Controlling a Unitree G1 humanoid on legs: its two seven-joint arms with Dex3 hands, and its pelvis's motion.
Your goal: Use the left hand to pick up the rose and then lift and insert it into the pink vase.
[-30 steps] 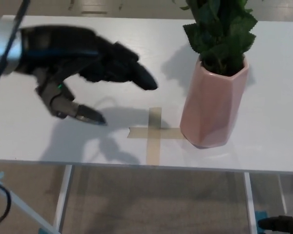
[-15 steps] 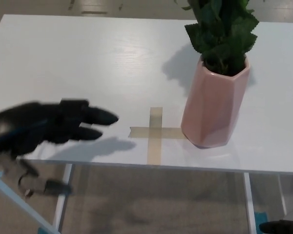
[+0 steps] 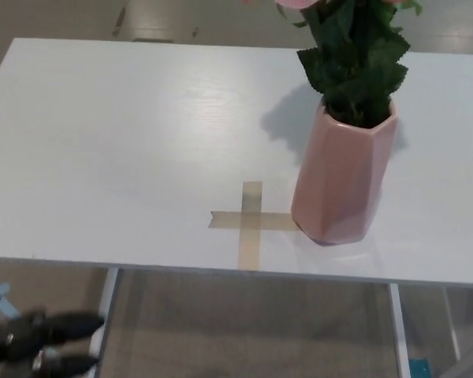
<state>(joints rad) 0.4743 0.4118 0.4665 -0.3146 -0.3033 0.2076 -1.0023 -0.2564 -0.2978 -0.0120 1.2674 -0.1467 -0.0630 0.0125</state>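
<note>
Rose (image 3: 351, 55) stands upright in the pink vase (image 3: 343, 177) on the white worktop (image 3: 126, 142), beside a tape cross (image 3: 251, 220). Left hand (image 3: 39, 342) hangs blurred below the worktop edge, holding nothing; finger spread unclear.

A white worktop (image 3: 126, 142) fills most of the frame, and its front edge runs across the lower part of the picture. On it, a little right of the centre and near the front edge, there is a cross of beige tape (image 3: 250, 221); the long strip of the cross reaches down to the edge. Below the worktop, white frame legs (image 3: 108, 293) stand at the lower left and the lower right. Between them a grey-brown floor (image 3: 252, 331) is visible.
</note>
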